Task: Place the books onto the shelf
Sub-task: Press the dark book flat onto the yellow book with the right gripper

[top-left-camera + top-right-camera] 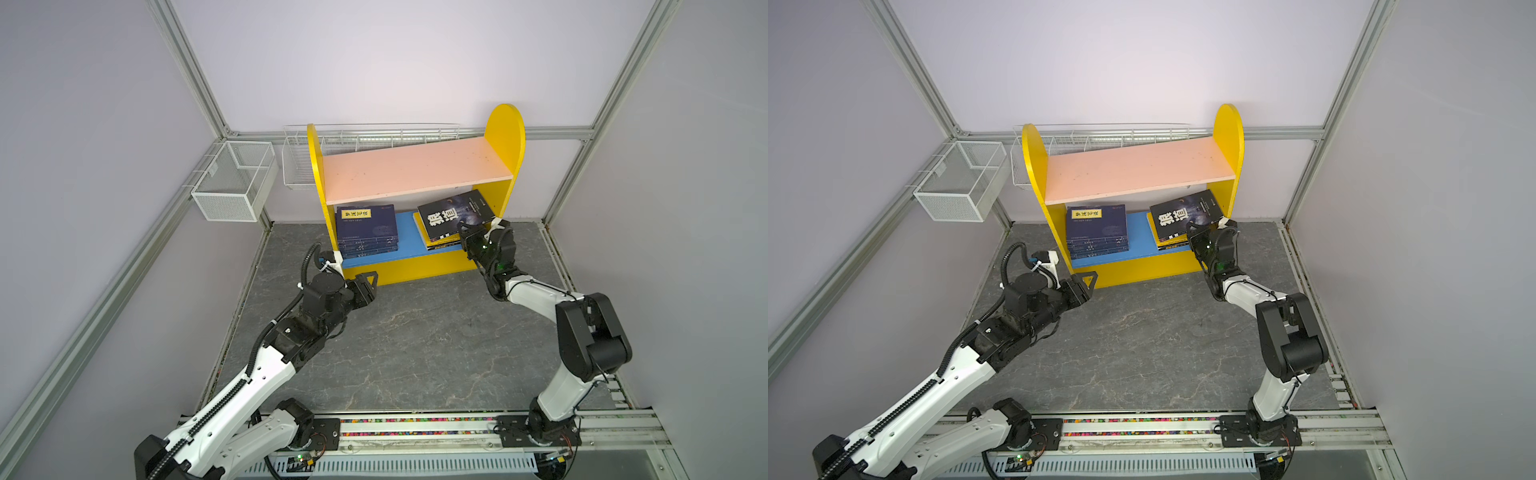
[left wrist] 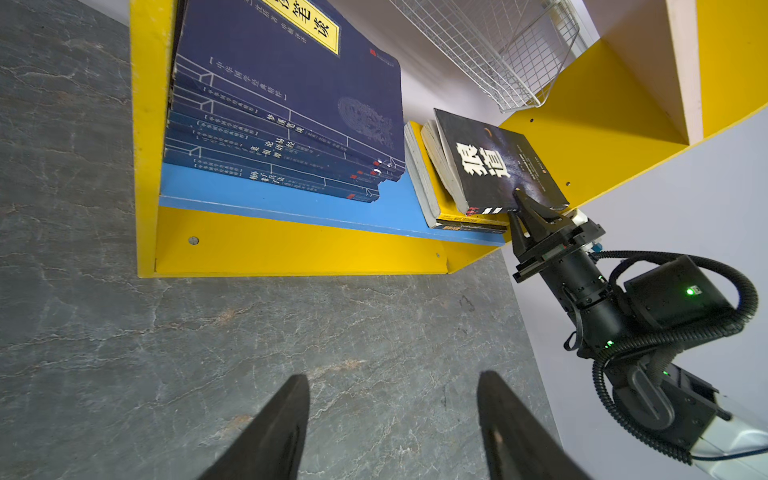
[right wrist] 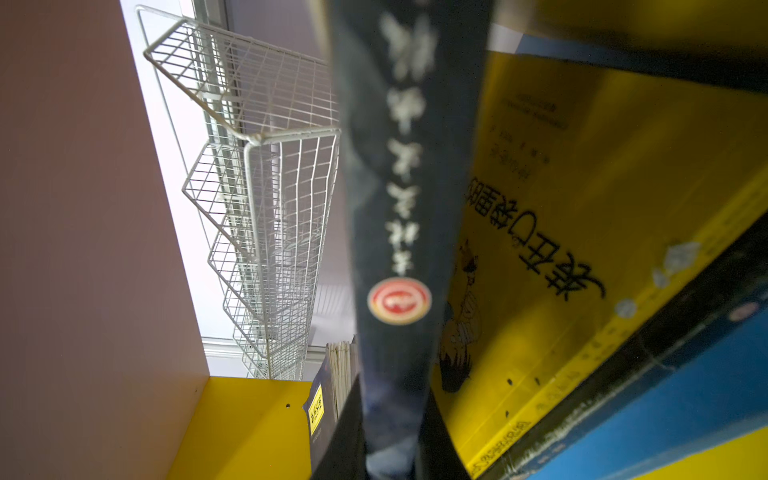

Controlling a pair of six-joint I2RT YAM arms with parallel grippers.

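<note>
The grey counter [image 1: 415, 345] carries the two-tier shelf [image 1: 415, 266], its front just beyond the left claw [image 2: 393, 376], whose jaws stand released above bare counter. On the blue lower board [image 1: 405, 230], a stack of navy books [image 1: 365, 226] lies ahead of that claw. The right claw [image 2: 519, 198] is clenched on the near corner of a dark book [image 1: 455, 212], tilted up over a yellow book [image 3: 582, 187].

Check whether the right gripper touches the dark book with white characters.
Touching. The left wrist view shows the right gripper closed on the dark book at its corner.
</note>
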